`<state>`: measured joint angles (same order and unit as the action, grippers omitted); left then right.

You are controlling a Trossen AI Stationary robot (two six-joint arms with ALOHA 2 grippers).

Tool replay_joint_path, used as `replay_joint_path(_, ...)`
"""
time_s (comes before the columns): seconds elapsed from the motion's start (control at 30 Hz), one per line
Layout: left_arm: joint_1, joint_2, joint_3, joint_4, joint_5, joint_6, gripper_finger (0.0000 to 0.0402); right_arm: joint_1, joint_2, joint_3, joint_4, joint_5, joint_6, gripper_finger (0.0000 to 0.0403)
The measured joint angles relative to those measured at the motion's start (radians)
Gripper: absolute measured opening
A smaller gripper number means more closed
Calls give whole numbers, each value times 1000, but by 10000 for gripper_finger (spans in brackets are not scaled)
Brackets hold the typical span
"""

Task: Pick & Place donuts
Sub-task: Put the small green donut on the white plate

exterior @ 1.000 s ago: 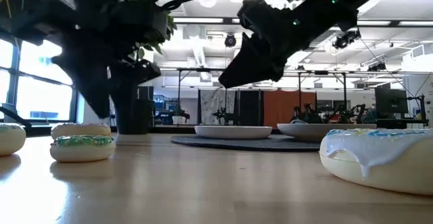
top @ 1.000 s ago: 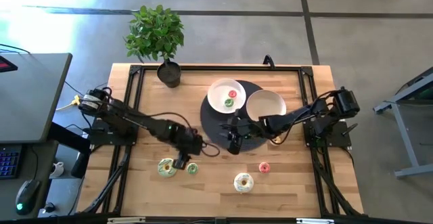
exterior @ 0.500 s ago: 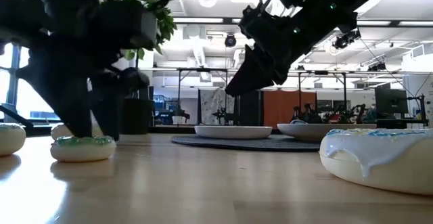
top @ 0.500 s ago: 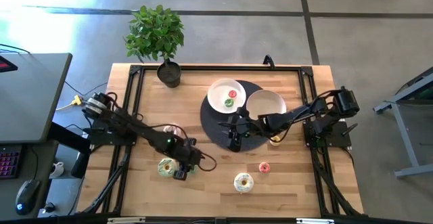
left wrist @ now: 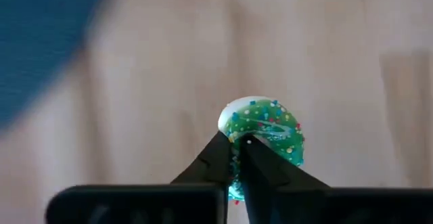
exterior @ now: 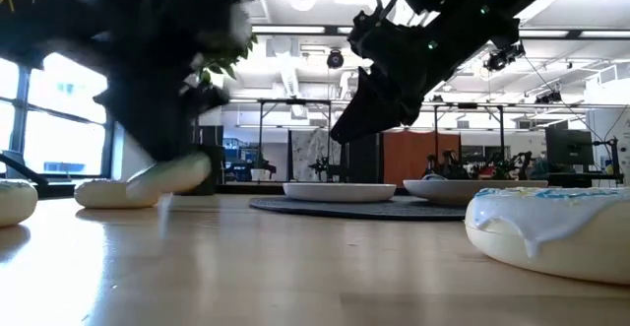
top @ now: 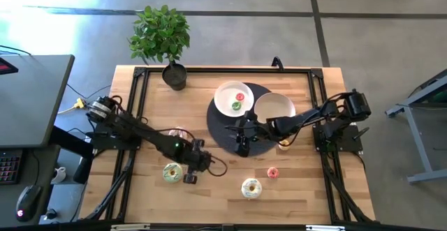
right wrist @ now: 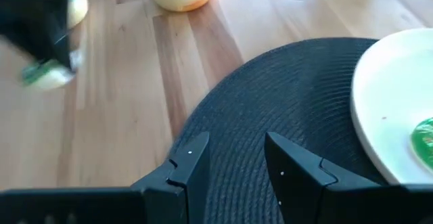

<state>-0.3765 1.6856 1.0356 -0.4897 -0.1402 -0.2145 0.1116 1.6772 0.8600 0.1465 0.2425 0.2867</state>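
Observation:
My left gripper is at the near left of the table, shut on a small green sprinkled donut. In the low view that donut hangs tilted just above the wood. A larger green-and-white donut lies flat beside it. My right gripper hovers open over the dark round mat, with nothing between its fingers. One white plate on the mat holds a red donut and a green donut. My left gripper pinches one side of the green donut's ring between its two fingers, coming from above. The frosted top faces the wrist camera. The donut is lifted clear of the table and tilted; whether one finger sits in the hole I cannot tell.
A second white plate stands on the mat's right. A pink donut and a white-frosted donut lie near the front edge. Another donut lies under my right arm. A potted plant stands at the far left.
My left gripper has moved toward the near edge and down over the small green donut, shut on it and raised it. The donut, flat on the wood before, is now tilted and clear of the table.

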Motion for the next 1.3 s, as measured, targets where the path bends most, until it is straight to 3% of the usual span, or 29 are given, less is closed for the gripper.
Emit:
replay_joint_path(0.17, 116, -46, 105, -153, -141, 0, 26, 15, -25, 2, -100, -3, 9, 137)
replay_joint_path(0.33, 316, -49, 132, -112, -167, 112, 5, 53, -43, 2, -268, -23, 127, 137)
replay_joint_path(0.5, 518, -10, 132, 104, -134, 236, 15, 117, -44, 3, -359, -27, 210, 137)
replay_joint_path(0.7, 704, 75, 129, 212, 7, 220, 16, 179, -44, 3, -433, 11, 316, 137)
replay_joint_path(0.97, 769, 180, 134, 339, 94, 219, 17, 224, -44, 3, -434, 40, 340, 137)
replay_joint_path(1.1, 769, 204, 130, 317, 97, 233, 23, 237, -44, 3, -434, 34, 345, 137)
replay_joint_path(1.3, 769, 212, 131, 314, 79, 237, 92, 267, -44, 3, -435, -32, 342, 137)
